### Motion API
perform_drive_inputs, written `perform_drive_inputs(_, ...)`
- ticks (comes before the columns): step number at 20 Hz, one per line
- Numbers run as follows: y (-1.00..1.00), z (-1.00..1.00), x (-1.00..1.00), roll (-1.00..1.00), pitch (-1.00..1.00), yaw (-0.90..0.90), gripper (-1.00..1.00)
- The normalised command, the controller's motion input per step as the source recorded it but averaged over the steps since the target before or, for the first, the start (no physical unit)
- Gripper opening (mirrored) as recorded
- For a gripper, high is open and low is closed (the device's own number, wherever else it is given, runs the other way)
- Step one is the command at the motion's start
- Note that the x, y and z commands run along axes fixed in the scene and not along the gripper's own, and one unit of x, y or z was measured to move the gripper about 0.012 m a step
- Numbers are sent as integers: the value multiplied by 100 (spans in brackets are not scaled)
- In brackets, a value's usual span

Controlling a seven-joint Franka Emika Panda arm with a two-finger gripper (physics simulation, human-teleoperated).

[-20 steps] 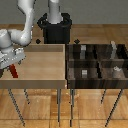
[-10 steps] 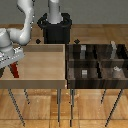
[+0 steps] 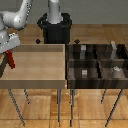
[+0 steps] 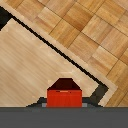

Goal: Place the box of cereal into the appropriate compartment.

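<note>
Since a moment ago, the arm has lifted a little and the red box has come up with it. Now the box hangs at the far left edge of the exterior view, over the left rim of the big light wooden tray. It looks like a thin red slab, standing almost upright and leaning a bit.

The gripper is clamped on the top of the box. In the wrist view the red box fills the gap between the dark fingers, which press on its two sides. Under it you can see the pale tray floor, its dark rim, and the wooden floor of the room past that.

The dark bin with four parts stands right beside the tray, on the exterior view's right. One back part has a tall light-grey block standing in it. Other parts hold small grey blocks.

No words or labels can be read on the box; it is too small and blurry.
</note>
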Motion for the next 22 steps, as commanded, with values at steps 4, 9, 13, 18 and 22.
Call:
perform_drive_inputs(4,0,100,0,0,0,0,-100)
perform_drive_inputs(9,23,60,0,0,0,0,-100)
perform_drive_inputs(13,100,0,0,0,0,0,-100)
perform_drive_inputs(18,100,0,0,0,0,0,-100)
perform_drive_inputs(22,100,0,0,0,0,0,-100)
